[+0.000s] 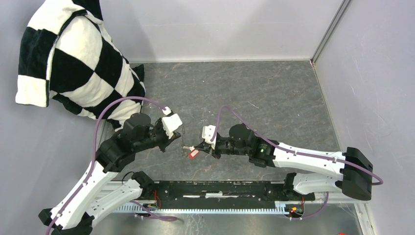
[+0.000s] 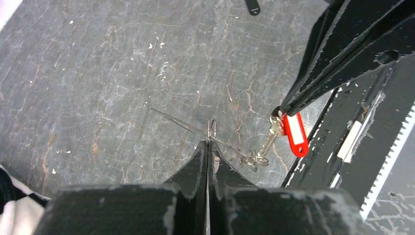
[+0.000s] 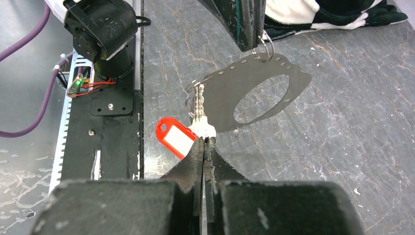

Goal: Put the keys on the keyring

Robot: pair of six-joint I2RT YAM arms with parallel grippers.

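The left gripper has its 2 fingers pressed together, clamped on the rim of the keyring, which it holds up off the grey table. The right gripper is likewise closed tight, pinching the head of 1 silver key. The key's red tag hangs just left of the fingertips. The key's blade points away from the right gripper toward the near edge of the keyring. There a cluster of small rings sits against the metal, though it is hard to say whether they pass through one of its holes. The 2 grippers meet near the centre of the top view, just above the arms' bases, with the tag a red spot between them. The right wrist view shows the keyring face-on in the upper middle of the frame. It is a flat silvery oval with a large cut-out and a row of small holes along its rim, and a split ring sits beside the left gripper's tips. The left wrist view sees the same piece edge-on, as a thin bright line running left and right of the closed fingertips, with the key and tag hanging from the right gripper at right of centre. Only that view catches a small black piece lying on the table at the top edge. A checkered pillow fills the upper left of the top view.
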